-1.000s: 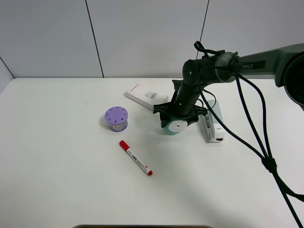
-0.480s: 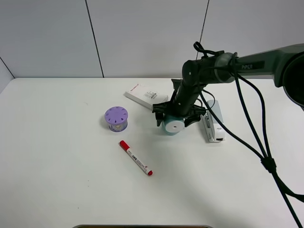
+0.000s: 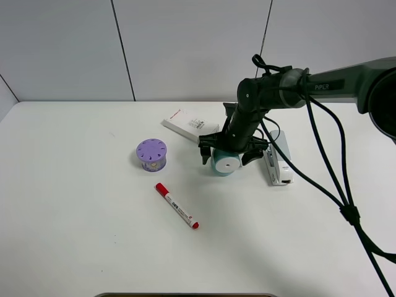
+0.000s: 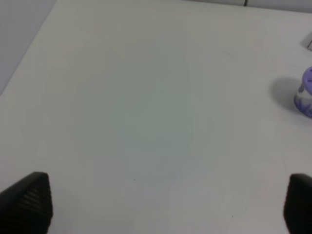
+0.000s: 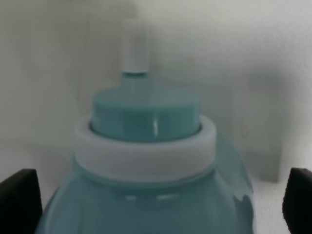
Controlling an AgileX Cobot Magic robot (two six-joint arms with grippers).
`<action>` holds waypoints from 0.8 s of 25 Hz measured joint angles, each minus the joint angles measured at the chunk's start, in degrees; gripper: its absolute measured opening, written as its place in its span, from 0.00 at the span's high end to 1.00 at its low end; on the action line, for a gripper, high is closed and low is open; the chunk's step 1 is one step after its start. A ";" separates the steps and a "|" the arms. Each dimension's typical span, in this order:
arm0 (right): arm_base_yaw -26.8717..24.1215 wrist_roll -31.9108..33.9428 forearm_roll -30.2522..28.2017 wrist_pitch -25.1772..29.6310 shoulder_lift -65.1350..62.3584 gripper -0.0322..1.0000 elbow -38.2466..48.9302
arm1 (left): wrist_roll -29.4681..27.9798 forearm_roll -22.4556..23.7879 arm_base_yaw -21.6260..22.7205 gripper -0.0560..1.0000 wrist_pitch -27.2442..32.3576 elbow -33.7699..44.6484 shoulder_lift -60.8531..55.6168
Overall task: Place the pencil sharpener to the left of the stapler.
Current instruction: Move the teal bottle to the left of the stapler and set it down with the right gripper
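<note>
I count five things on the white table (image 3: 74, 204): one pencil sharpener (image 3: 225, 163), one stapler (image 3: 281, 162), one purple round holed container (image 3: 151, 154), one red-capped marker (image 3: 177, 206) and one flat white box (image 3: 190, 125).

My right gripper (image 3: 229, 158) is down at the sharpener with its jaws spread. In the right wrist view, one dark finger (image 5: 17, 202) sits at each edge of the picture with the teal barrel between them, and I see a gap on both sides, so the claw is released. The sharpener lies on the table on its side, white face toward the high camera. It is just to the left of the stapler, in front of the white box, with the purple container farther left. The arm hides part of the stapler.

My left gripper (image 4: 163, 202) is also released, its two fingertips far apart over bare table. The purple container shows at the edge of its view.
</note>
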 joint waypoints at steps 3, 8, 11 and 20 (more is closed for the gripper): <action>0.00 0.00 0.00 0.00 0.00 0.01 0.00 | 0.00 0.00 0.00 0.04 0.00 0.00 0.00; 0.00 0.00 -0.14 0.00 -0.61 0.01 0.00 | 0.00 0.00 0.00 0.04 0.00 0.00 0.00; 0.00 0.00 -1.02 0.30 -1.85 0.01 0.00 | 0.00 0.00 0.00 0.04 0.00 0.00 0.00; 0.00 2.68 -3.29 4.62 -7.47 0.01 0.00 | 0.00 0.00 0.00 0.04 0.00 0.00 0.00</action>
